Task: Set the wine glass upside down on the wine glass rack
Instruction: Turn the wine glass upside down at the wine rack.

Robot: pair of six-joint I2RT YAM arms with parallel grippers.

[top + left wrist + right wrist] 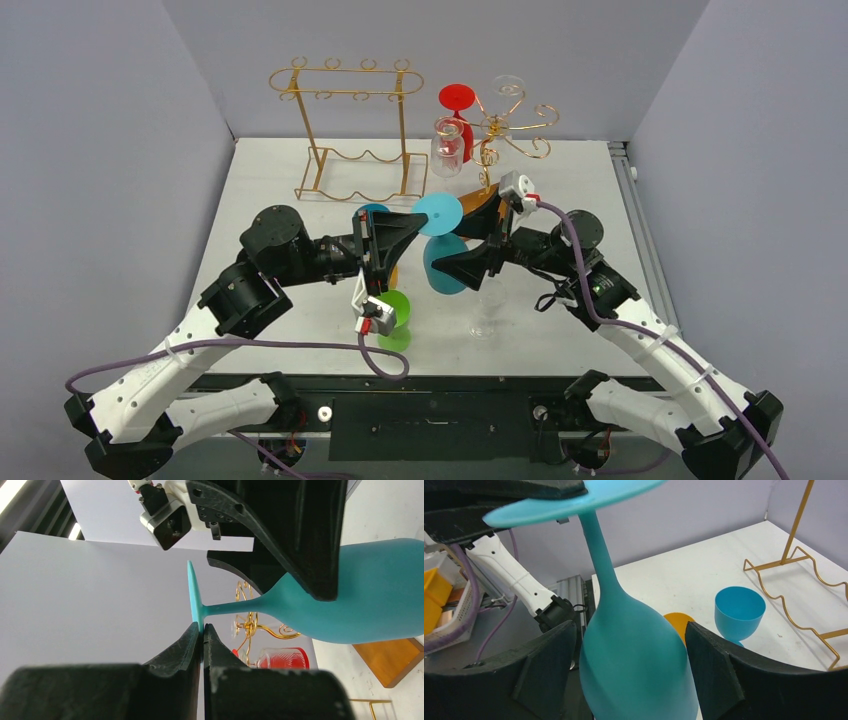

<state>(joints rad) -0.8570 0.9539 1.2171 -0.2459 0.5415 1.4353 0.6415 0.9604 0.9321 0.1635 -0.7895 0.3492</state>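
A teal wine glass hangs upside down in the air above the table's middle, its round foot on top. My left gripper is shut on the rim of that foot, fingertips pinched together. My right gripper straddles the bowl with its jaws spread wide and a thin gap at each fingertip. The gold spiral wine glass rack stands at the back right. It holds an inverted red glass and clear glasses.
A second gold wire rack stands at the back left. A green cup and a clear glass stand near the front. A blue cup and an orange glass sit under the arms. The spiral rack's wooden base lies nearby.
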